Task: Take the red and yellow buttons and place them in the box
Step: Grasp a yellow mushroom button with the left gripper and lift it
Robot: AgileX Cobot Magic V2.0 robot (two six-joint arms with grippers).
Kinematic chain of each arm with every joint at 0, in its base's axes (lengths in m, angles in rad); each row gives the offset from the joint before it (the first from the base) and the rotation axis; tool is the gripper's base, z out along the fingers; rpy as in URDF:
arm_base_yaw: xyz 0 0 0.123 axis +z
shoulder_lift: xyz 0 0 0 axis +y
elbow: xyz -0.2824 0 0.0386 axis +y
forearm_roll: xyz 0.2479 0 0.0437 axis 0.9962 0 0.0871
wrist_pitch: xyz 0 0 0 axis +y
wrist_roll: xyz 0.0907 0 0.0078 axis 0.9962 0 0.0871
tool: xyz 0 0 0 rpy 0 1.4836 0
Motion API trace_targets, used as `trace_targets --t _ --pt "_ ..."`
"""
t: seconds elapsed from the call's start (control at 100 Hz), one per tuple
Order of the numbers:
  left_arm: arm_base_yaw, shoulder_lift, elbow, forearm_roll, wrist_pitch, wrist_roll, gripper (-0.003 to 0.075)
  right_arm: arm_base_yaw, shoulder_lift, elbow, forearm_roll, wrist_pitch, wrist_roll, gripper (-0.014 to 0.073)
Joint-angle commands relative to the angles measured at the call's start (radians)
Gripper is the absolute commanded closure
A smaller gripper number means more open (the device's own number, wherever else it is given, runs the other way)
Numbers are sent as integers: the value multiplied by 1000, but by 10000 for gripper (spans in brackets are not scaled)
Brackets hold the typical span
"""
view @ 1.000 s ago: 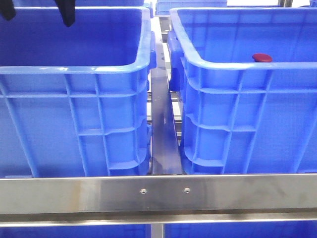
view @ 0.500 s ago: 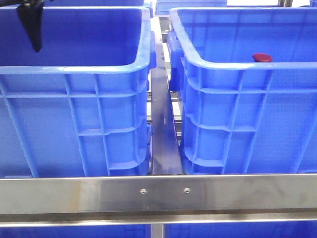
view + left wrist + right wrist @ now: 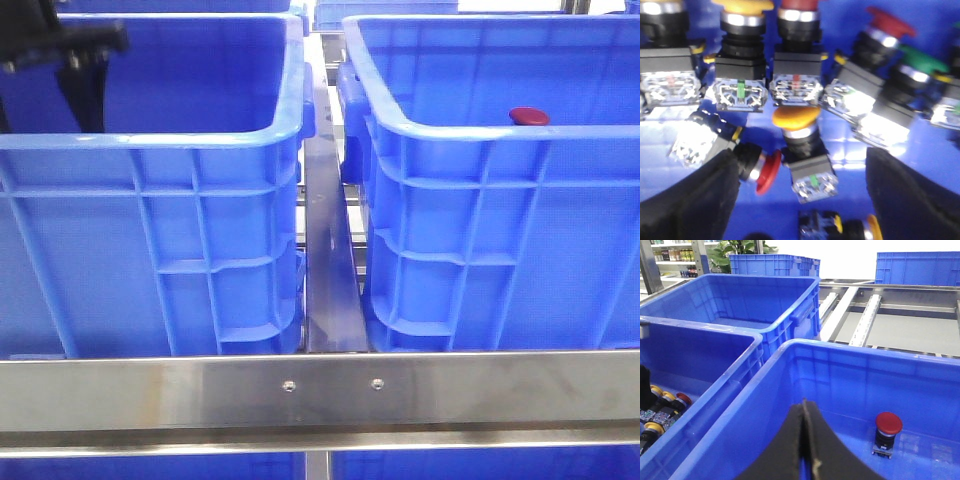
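My left gripper (image 3: 85,85) hangs inside the left blue crate (image 3: 150,140). In the left wrist view it is open (image 3: 800,167), its black fingers (image 3: 690,200) on either side of a yellow button (image 3: 795,116) with a clear contact block. A red button (image 3: 769,172) lies on its side just beside that one. Several more red, yellow and green buttons lie in a row beyond. The right blue box (image 3: 480,130) holds one red button (image 3: 529,116), seen upright in the right wrist view (image 3: 888,423). My right gripper (image 3: 804,410) is shut and empty above this box (image 3: 790,347).
A steel rail (image 3: 325,250) runs between the two crates and a steel bar (image 3: 320,390) crosses in front. More blue crates (image 3: 772,262) stand behind. The left crate's buttons (image 3: 660,407) also show in the right wrist view.
My left gripper has come down from the top edge of the front view deeper into the left crate. The red button in the right box has not moved.
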Motion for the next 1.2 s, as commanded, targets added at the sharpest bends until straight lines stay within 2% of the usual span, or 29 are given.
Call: trace_targets --t 0.0,0.58,0.96,1.03,1.19 --pt "3 -22 -22 -14 23 7 229 -4 -7 -28 30 21 -1 663" --pt "3 107 -17 -47 23 18 229 -4 -7 -28 30 6 -1 663" --pt "3 122 -17 -42 21 22 236 -4 -7 -28 30 3 -1 663" --pt "3 122 -17 -42 25 22 290 -4 -7 -28 30 3 -1 663" --pt "3 122 -17 -42 25 40 527 -4 -7 -28 30 3 -1 663"
